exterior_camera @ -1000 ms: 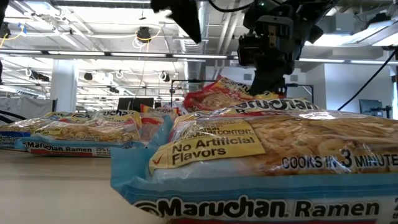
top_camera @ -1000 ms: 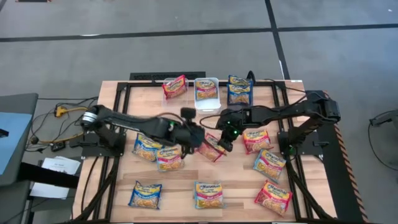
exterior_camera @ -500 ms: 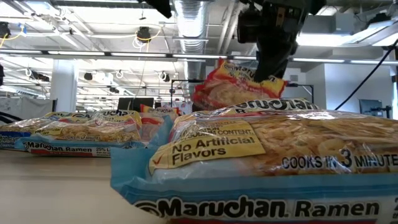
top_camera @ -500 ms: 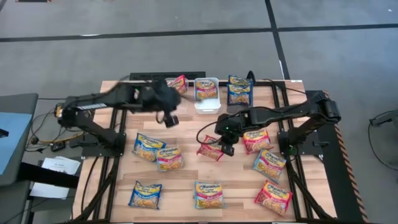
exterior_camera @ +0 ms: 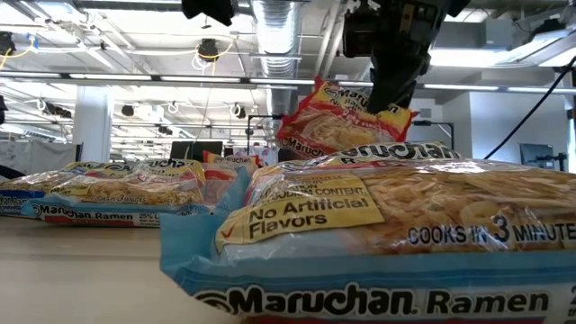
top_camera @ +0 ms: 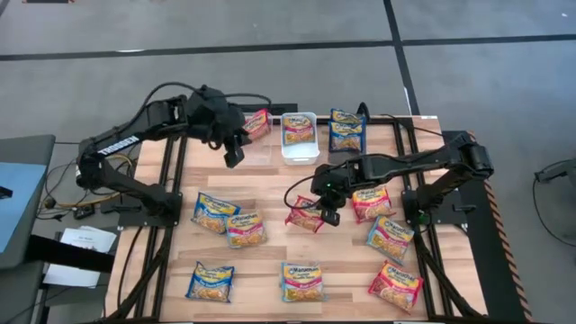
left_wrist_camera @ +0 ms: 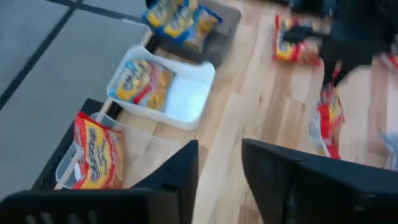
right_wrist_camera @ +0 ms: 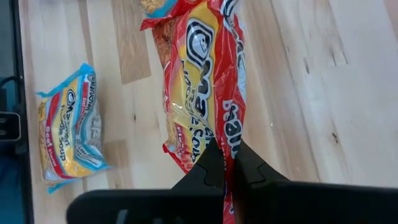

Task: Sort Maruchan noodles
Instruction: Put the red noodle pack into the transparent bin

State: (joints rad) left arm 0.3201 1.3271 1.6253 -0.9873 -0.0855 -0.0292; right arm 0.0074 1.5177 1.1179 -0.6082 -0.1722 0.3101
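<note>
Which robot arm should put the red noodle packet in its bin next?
The left arm, probably, after taking the packet from the right gripper. The right gripper is already shut on the red packet, lifted off the table. The left gripper hangs empty near the clear bin, which already has a red packet in it.

Pale wooden worktop (top_camera: 270, 261) with black frame rails, three bins along its far edge beyond the left claw (top_camera: 233, 159): clear bin (left_wrist_camera: 81, 165), white bin (left_wrist_camera: 186, 99), dark bin (left_wrist_camera: 217, 37), grey floor (top_camera: 270, 72) around, cables (top_camera: 67, 180) beside the worktop
</note>
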